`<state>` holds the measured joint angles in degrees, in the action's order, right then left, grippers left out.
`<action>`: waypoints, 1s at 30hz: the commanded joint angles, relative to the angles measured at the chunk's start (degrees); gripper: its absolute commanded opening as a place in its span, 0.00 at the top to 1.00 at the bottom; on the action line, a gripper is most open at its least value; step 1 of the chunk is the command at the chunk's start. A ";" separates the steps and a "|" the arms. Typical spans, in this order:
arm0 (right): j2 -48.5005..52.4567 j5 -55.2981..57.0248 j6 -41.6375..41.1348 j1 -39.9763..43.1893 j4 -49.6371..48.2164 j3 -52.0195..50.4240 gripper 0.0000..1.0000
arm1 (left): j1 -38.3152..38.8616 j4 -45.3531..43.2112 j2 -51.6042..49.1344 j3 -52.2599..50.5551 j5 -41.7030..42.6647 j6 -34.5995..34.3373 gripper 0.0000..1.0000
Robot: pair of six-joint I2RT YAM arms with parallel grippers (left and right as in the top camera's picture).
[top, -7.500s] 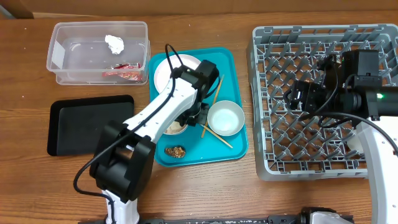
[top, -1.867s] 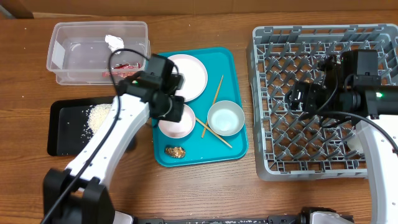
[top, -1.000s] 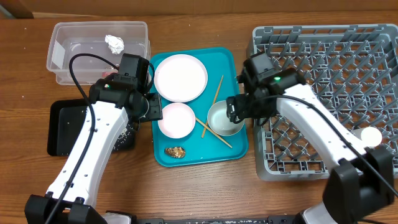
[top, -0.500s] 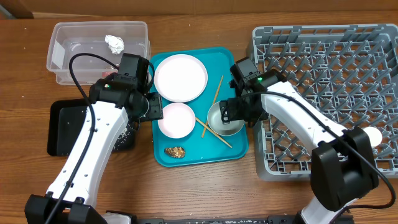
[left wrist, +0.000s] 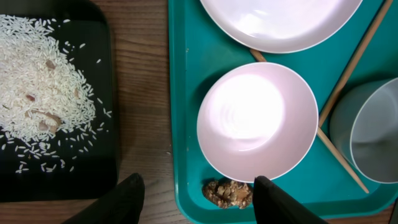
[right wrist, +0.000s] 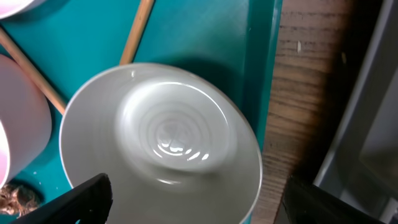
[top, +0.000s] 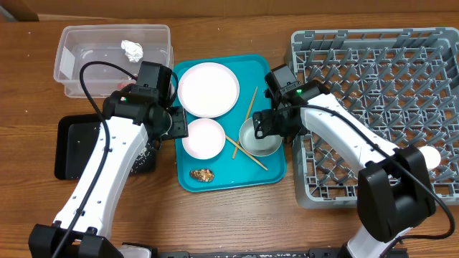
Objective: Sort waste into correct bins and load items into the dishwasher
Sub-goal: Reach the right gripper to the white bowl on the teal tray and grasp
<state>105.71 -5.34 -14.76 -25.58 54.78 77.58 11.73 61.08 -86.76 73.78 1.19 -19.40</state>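
My left gripper [left wrist: 199, 200] is open and hangs over the teal tray's near-left edge. One of its fingers [left wrist: 133, 194] is over the wood, the other beside the brown food lump [left wrist: 227, 192] and the pinkish bowl [left wrist: 257, 121]. My right gripper [right wrist: 200, 208] is open wide just above the pale-blue bowl [right wrist: 161, 143], one finger over it and the other outside its right rim. Overhead, the white plate [top: 208, 89] and two chopsticks [top: 249, 107] lie on the same tray. Rice scraps [left wrist: 43, 74] cover the black tray [top: 72, 132]. The tissue ball [top: 132, 49] sits in the clear tub [top: 86, 72]. The grey dish rack [top: 373, 107] fills the right side.
The teal tray [top: 265, 72] stands between the two bins and the rack, with a narrow strip of wood [right wrist: 298, 93] between it and the rack wall. A small white cup [top: 428, 155] stands at the rack's right edge.
My right gripper has moved left from over the rack and settled lower over the pale-blue bowl. The left arm has risen and moved left.
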 commanded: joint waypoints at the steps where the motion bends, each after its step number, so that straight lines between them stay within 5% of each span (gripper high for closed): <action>1: 0.83 1.53 -0.48 -0.22 -0.76 -0.74 0.10 | -0.24 -0.11 0.85 1.25 -0.52 -0.79 0.41; 30: 0.87 5.25 -5.27 -2.97 -2.10 -0.85 0.09 | -0.24 -0.26 0.85 1.25 -0.55 -0.76 0.40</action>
<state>106.04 0.21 -18.50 -28.49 53.10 77.23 11.73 60.88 -86.76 73.78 1.21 -19.40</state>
